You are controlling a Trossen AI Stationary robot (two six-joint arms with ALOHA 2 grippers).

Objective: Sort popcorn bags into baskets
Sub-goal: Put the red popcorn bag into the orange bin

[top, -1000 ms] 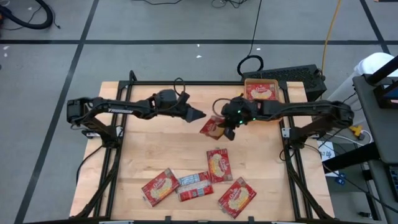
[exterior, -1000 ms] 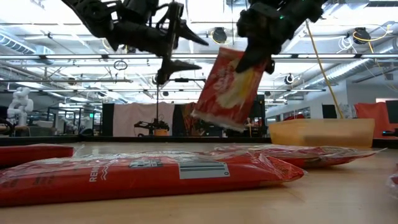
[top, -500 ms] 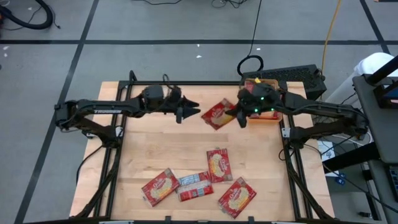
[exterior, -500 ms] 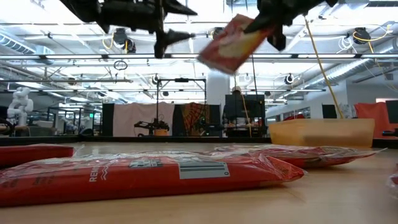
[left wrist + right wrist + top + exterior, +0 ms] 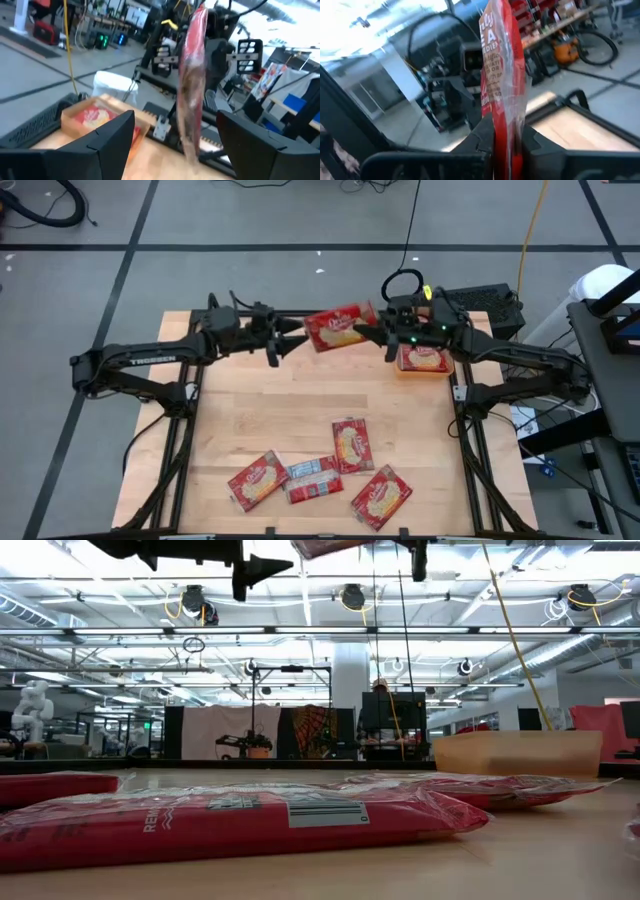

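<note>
One red popcorn bag (image 5: 338, 328) hangs high over the table's far edge, with my right gripper (image 5: 368, 332) shut on it. My left gripper (image 5: 290, 340) is open just left of the bag; in its wrist view its two fingers stand wide on either side of the bag (image 5: 192, 85), apart from it. The orange basket (image 5: 424, 372) sits at the far right with a red bag in it. Several more popcorn bags (image 5: 351, 444) lie flat near the table's front edge. My right gripper pinches the bag's right-hand end (image 5: 504, 131) between its two fingers. The fingers come in about level from the table's right. The bag stands on edge, sticks out leftward from the fingers, and is lifted clear of the table.
A dark keyboard-like box (image 5: 470, 302) and cables lie beyond the basket at the far right. Bare wood lies in the middle of the table between the arms and the bags (image 5: 230, 820) at the front.
Both grippers have risen and gone toward the table's far edge. My right gripper has tipped up from pointing downward to about level, swinging the held bag up from a tilted hang to sticking out leftward. My left gripper has rolled and stayed open beside the bag.
</note>
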